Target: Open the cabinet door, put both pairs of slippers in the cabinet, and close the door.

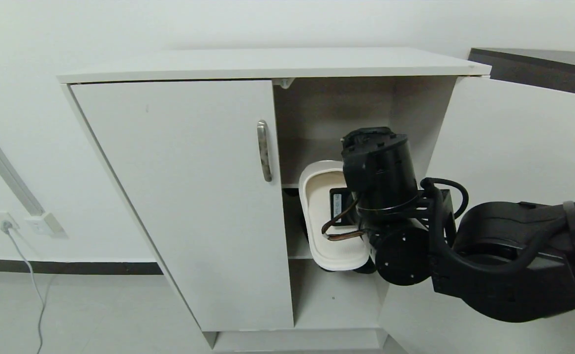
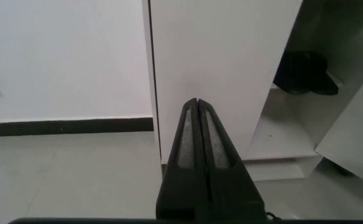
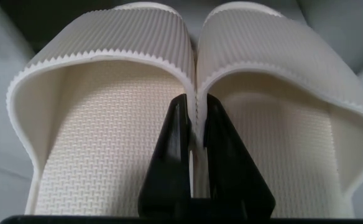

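White slippers (image 3: 101, 143): pair held side by side, inner rims pressed together, ribbed straps pointing into the cabinet (image 1: 267, 61). In the head view the pair (image 1: 314, 211) sits in the open right half, at middle-shelf height, tilted with its heel end toward the near side. Whether it rests on a shelf cannot be told; the wrist blocks the view.

Right gripper (image 3: 197, 109): narrow, fingers pinching the two touching inner rims between them.

Black slippers (image 2: 306, 73): a dark pair, probably these, lies on a shelf inside the open half, at the front edge.

Left door (image 1: 179, 196) is closed, metal handle (image 1: 264, 151) upright along its right edge. Right door (image 1: 518, 142) is swung wide toward the near right.

Left gripper (image 2: 197, 106): fingers pressed flat together, nothing between them, low in front of the closed left door, above the floor (image 2: 76, 174).

Wall socket (image 1: 4, 223) with a cable sits far left, well apart from the cabinet.
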Motion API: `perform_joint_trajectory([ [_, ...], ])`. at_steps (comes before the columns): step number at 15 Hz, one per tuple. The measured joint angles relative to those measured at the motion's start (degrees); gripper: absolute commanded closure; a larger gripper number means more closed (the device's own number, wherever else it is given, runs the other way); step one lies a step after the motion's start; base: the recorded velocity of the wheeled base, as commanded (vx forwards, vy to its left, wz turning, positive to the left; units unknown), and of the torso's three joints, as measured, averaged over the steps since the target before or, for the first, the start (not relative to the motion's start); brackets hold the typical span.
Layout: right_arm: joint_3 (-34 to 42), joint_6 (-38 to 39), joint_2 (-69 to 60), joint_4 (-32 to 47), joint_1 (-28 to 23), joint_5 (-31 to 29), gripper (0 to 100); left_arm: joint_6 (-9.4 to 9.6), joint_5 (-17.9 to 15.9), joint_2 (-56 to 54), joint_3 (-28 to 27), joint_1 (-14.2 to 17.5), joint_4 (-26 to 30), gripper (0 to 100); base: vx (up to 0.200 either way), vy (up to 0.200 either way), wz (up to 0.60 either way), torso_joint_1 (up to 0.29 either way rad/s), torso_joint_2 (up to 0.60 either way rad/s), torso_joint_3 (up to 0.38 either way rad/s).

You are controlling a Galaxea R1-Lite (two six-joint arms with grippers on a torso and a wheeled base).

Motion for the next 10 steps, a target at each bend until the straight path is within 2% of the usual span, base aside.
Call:
perform_joint_trajectory([
  [2,0.0,0.0,0.3,-0.2,0.1,0.0,100,0.00,0.0,0.0,0.0,0.0,0.0,100,0.200,0.000,0.00,0.002,0.00,0.000],
  [6,-0.4,-1.0,1.6,-0.4,-0.6,0.0,100,-0.07,0.0,0.0,0.0,0.0,0.0,100,0.000,0.000,0.00,0.000,0.00,0.000],
  [10,-5.5,-1.9,5.3,-0.5,-3.6,1.9,100,-0.10,0.0,0.0,0.0,0.0,0.0,100,0.000,0.000,0.00,0.000,0.00,0.000],
])
